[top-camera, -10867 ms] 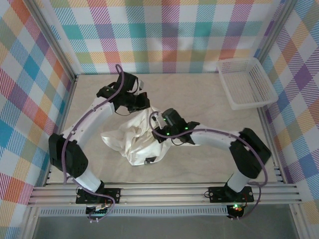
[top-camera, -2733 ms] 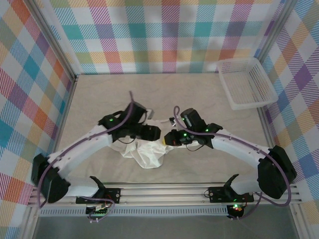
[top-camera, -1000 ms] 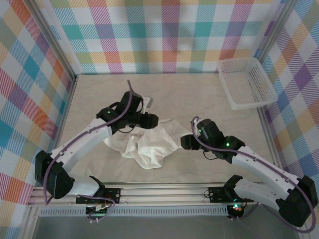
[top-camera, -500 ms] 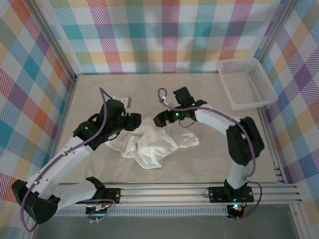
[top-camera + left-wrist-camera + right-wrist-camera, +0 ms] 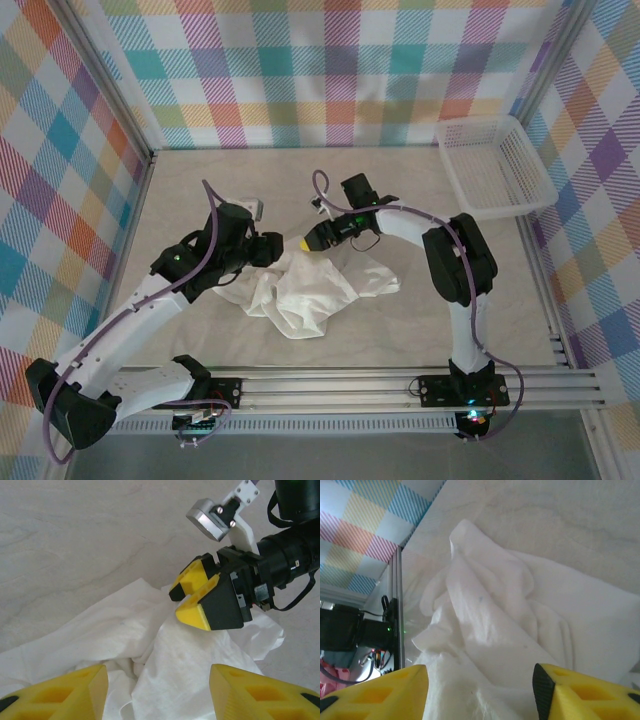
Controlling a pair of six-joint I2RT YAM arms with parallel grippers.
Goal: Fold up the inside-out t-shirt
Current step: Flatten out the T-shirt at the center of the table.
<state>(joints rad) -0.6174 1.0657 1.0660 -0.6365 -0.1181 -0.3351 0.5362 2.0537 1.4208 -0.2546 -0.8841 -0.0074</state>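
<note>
crumpled cream-white thin t-shirt [image 5: 312, 290]: unfolded heap | left gripper [image 5: 156, 680]: fingers spread over cloth, empty | right gripper [image 5: 479, 680]: spread at far edge, probably seeking a corner to flatten

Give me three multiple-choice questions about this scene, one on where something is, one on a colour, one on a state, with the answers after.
1. Where does the white plastic mesh basket stand?
A. near left corner
B. far right corner
C. the middle

2. What colour are the left gripper's fingers?
A. yellow
B. red
C. black

3. How does the plain white thin-fabric t-shirt lie?
A. neatly folded
B. crumpled in a heap
C. hanging off the edge

Answers:
1 B, the top view shows it in the far right corner.
2 A, two yellow fingers stand at the bottom of the left wrist view.
3 B, wrinkled fabric bunches in uneven folds.
</note>
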